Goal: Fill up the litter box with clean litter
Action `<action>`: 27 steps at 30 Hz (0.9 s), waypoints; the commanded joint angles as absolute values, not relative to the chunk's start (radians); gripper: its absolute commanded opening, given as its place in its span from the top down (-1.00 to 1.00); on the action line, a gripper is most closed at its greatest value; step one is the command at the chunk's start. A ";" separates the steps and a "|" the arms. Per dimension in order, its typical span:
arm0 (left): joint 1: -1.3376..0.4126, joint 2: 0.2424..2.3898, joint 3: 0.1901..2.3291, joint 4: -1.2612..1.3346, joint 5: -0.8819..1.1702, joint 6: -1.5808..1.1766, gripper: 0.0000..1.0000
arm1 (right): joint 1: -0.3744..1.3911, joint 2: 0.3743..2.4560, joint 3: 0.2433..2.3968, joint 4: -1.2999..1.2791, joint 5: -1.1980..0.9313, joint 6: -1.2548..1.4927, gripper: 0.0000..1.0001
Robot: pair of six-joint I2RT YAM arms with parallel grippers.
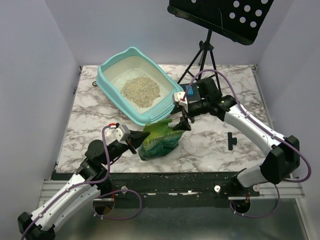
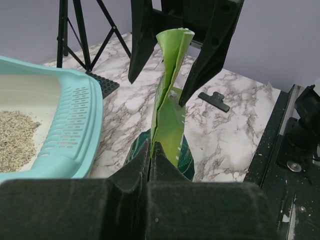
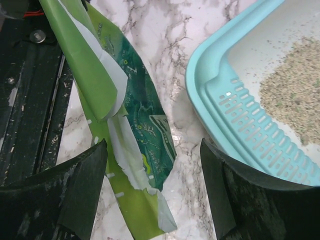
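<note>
Light: bright, even, diffuse from above; pale walls.
Shadows: soft and short beneath the bag (image 1: pixel 159 142) on the surface (image 1: pixel 90 120).
Glare: small highlight on the box (image 3: pixel 227 94) rim.
Focus: top view sharp. The left tool (image 2: pixel 151 150) and right tool (image 3: pixel 152 150) are soft at the lower frame edges.

On table (image 1: pixel 210 145): litter (image 1: pixel 141 91) in box (image 1: pixel 165 105), rear left; bag (image 1: pixel 160 140) just before box's front edge; tripod (image 1: pixel 204 55) behind, right.
</note>
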State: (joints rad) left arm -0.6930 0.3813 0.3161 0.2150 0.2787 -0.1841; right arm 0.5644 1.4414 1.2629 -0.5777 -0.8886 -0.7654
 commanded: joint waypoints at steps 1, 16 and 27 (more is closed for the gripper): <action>-0.689 0.331 0.333 0.337 0.290 -0.183 1.00 | 0.583 1.477 1.237 -0.577 -0.983 -0.790 -0.63; -0.689 0.288 0.324 0.350 0.278 -0.169 1.00 | 0.641 1.511 1.158 -0.600 -0.974 -0.739 0.83; -0.690 0.382 0.584 0.002 0.166 0.219 -0.27 | 0.646 1.368 1.199 -0.480 -0.625 -0.462 0.99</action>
